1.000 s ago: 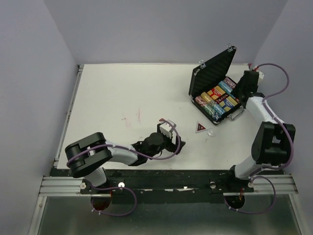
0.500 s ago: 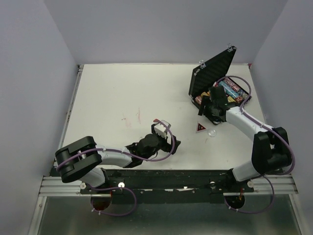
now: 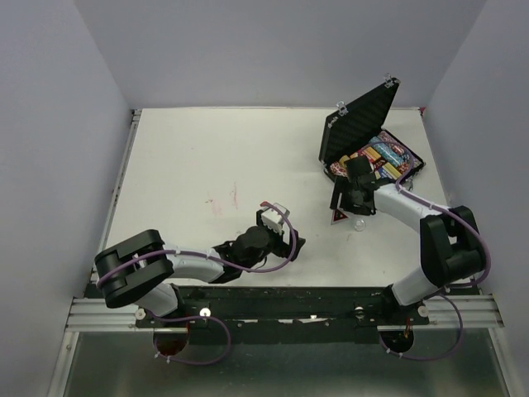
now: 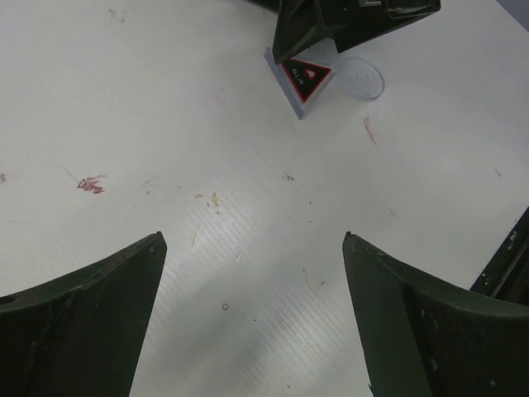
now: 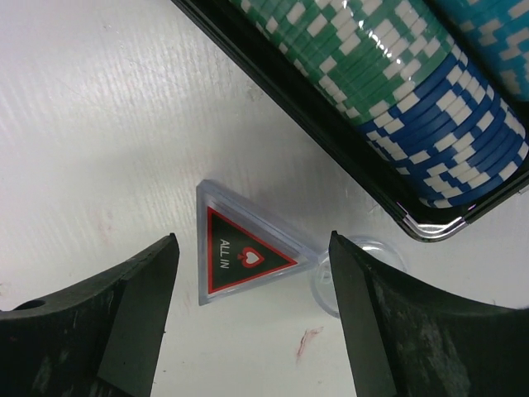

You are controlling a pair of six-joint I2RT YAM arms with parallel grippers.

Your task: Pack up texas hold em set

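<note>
My left claw (image 4: 252, 238) hangs low over the bench (image 3: 190, 157) close to its near edge, about midway along. Its fingers are spread wide, with stained white surface between them. Farther out, toward the right edge, my right claw (image 5: 252, 240) is released too. Its jaws stand apart on either side of the triangular marker (image 5: 244, 256), which lies flat, reads ALL IN, and is touched by neither finger. The clear disc (image 5: 368, 248) lies just beside it, on the right-edge side. Beyond them, toward the far right corner, the case (image 3: 364, 124) stands open with its lid raised, its chip rows (image 5: 397, 74) green and blue.
</note>
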